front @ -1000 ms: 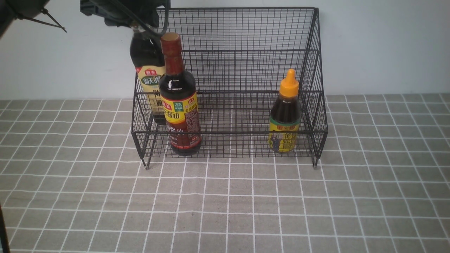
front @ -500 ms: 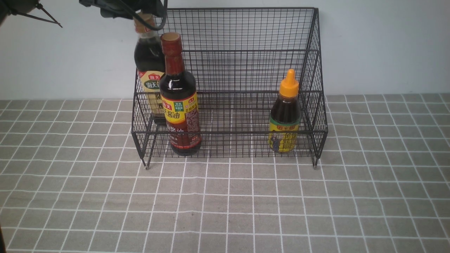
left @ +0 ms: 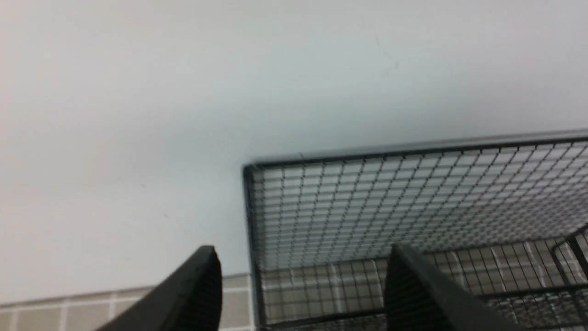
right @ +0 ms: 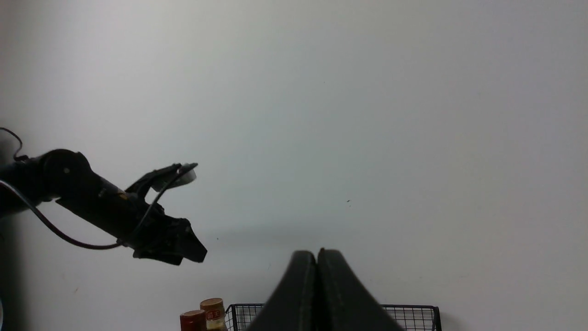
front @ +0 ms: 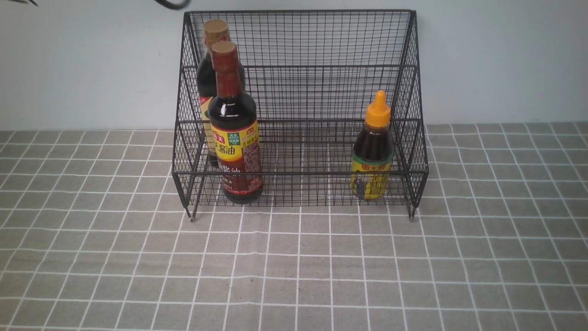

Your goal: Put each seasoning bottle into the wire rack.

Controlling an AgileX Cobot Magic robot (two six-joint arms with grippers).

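A grey cloth tablecloth (front: 294, 266) with a thin white grid of squares covers the surface, lying flat with faint creases. Behind it rises a plain, pale, matte wall (front: 505, 59).

The left pincer (left: 303, 257) hangs high with its dark, ribbed, tapering fingers wide apart and nothing between them. Beyond and below its tips lies the back left top corner of the wire rack (front: 330, 46), which is black thin-gauge mesh with a tall back, sloping sides and a stepped front on small feet. The right pincer (right: 317, 257) is also raised, and its two smooth black fingers are pressed together with no gap and hold nothing. The rack's top rim shows just past and beneath its tips.

All three bottles stand upright inside the rack, below both pincers. The red-brown-necked bottle (front: 234, 138) is glossy dark glass or plastic with a yellow and red label. It sits in the front tier at the end nearer the left pincer. The gold-capped bottle (front: 216, 32) stands directly behind it, mostly hidden. The short bottle (front: 372, 151) has a conical orange nozzle and a yellow label, and it sits in the front tier at the end nearer the right pincer, well apart from the other two.
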